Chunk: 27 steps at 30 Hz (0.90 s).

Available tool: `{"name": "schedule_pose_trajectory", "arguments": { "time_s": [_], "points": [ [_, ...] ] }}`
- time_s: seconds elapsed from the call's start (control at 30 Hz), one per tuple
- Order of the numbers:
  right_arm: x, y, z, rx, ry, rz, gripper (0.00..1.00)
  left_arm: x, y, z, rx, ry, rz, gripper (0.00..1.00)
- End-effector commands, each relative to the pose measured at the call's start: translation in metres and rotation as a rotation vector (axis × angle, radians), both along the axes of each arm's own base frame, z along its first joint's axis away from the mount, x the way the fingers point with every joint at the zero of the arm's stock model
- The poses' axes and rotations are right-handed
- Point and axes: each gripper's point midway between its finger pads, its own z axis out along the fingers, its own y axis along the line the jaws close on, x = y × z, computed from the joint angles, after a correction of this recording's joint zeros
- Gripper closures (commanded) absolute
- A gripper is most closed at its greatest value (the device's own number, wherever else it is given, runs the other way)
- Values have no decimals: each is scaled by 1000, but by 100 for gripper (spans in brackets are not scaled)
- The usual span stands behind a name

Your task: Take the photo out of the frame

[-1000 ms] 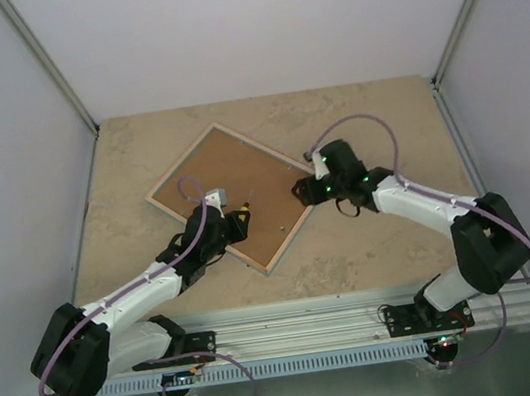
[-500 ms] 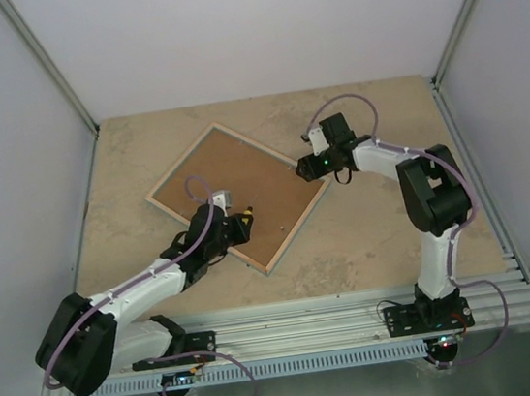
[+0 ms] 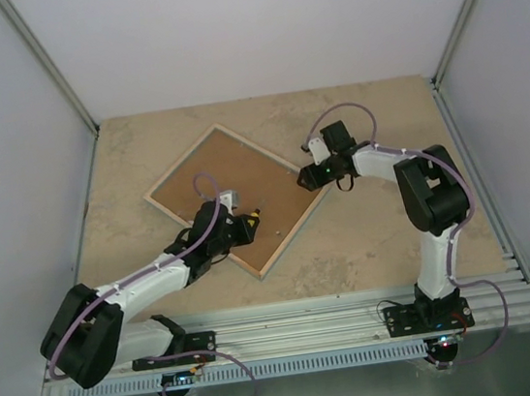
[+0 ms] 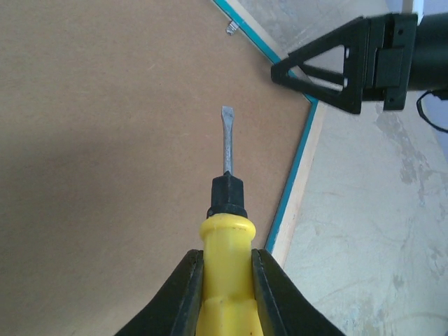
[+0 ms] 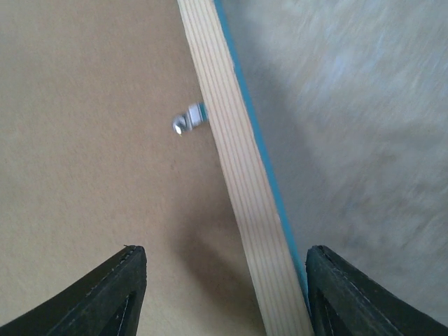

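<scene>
The frame (image 3: 181, 162) lies face down on the table, its brown backing board (image 3: 232, 173) upward; the photo is hidden beneath it. My left gripper (image 3: 247, 224) is shut on a yellow-handled screwdriver (image 4: 225, 266), whose flat blade (image 4: 226, 140) hovers over the backing board (image 4: 105, 140) near the turquoise edge (image 4: 294, 189). My right gripper (image 3: 304, 179) is open at the frame's right corner, straddling the pale wood rim (image 5: 241, 175), one finger over the board, the other over the table. A small metal tab (image 5: 187, 120) sits by the rim.
The beige stone-patterned table (image 3: 377, 232) surrounds the frame. Grey walls and metal posts (image 3: 53, 70) enclose it on three sides. Another metal tab (image 4: 232, 28) shows at the board's far edge. The right gripper's fingers (image 4: 336, 66) reach in close ahead of the screwdriver.
The right arm has folded upright and its gripper has come down at the frame's right corner. The left gripper has carried the screwdriver a little to the right.
</scene>
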Motion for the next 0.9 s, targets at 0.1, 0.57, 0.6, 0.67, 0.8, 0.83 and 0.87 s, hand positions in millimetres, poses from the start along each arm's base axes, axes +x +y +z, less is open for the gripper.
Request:
{"name": "schedule_pose_trajectory", "arguments": {
  "time_s": [0.1, 0.57, 0.6, 0.67, 0.8, 0.83, 0.87],
  "points": [
    [-51, 6, -9, 13, 87, 25, 39, 2, -18, 12, -44, -8, -83, 100],
    [-108, 28, -8, -56, 65, 75, 47, -5, -37, -4, -48, 58, -148, 100],
    [-106, 27, -9, -76, 57, 75, 47, -6, -37, -4, -45, 59, -150, 100],
    [-102, 27, -10, -97, 48, 76, 47, -7, -39, -6, -43, 64, -153, 100],
    [-93, 25, -14, -145, 32, 84, 50, -6, -38, -9, -33, 72, -146, 100],
    [-91, 27, -15, -149, 27, 90, 51, -6, -38, -10, -29, 73, -143, 100],
    [-89, 27, -15, -152, 25, 94, 52, -5, -38, -10, -27, 72, -142, 100]
  ]
}}
